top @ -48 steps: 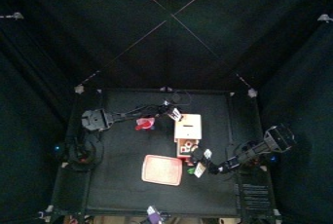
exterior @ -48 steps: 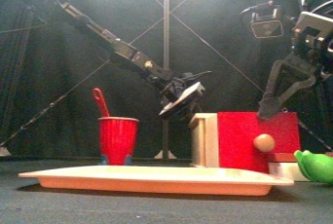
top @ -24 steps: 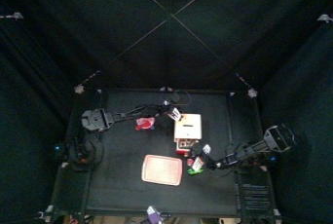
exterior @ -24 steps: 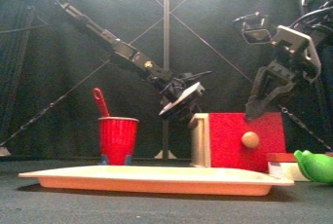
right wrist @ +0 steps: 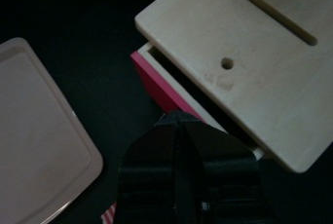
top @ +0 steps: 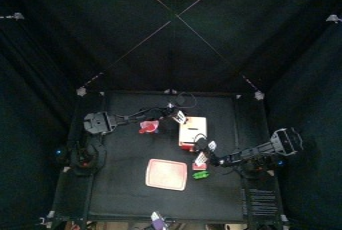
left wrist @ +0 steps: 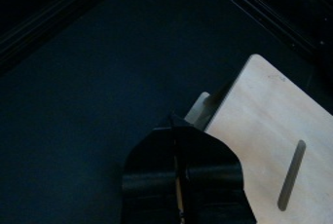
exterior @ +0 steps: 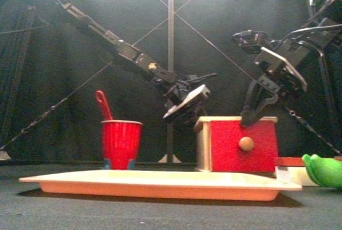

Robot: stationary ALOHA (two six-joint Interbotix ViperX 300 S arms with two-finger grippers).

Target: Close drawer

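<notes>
The drawer (exterior: 238, 145) sits mid-counter, its red front (right wrist: 163, 84) projecting slightly toward the pink tray (top: 167, 174). The right tool (right wrist: 176, 123), jaws nearly shut and holding nothing, presses that front, so the push runs along the drawer's long axis. The left tool (left wrist: 176, 160), closed, rests behind the unit.

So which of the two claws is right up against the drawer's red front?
The right claw, coming in from the right side: its tips are at the drawer and its red front. The left claw hangs behind, near the drawer unit's back edge.
</notes>
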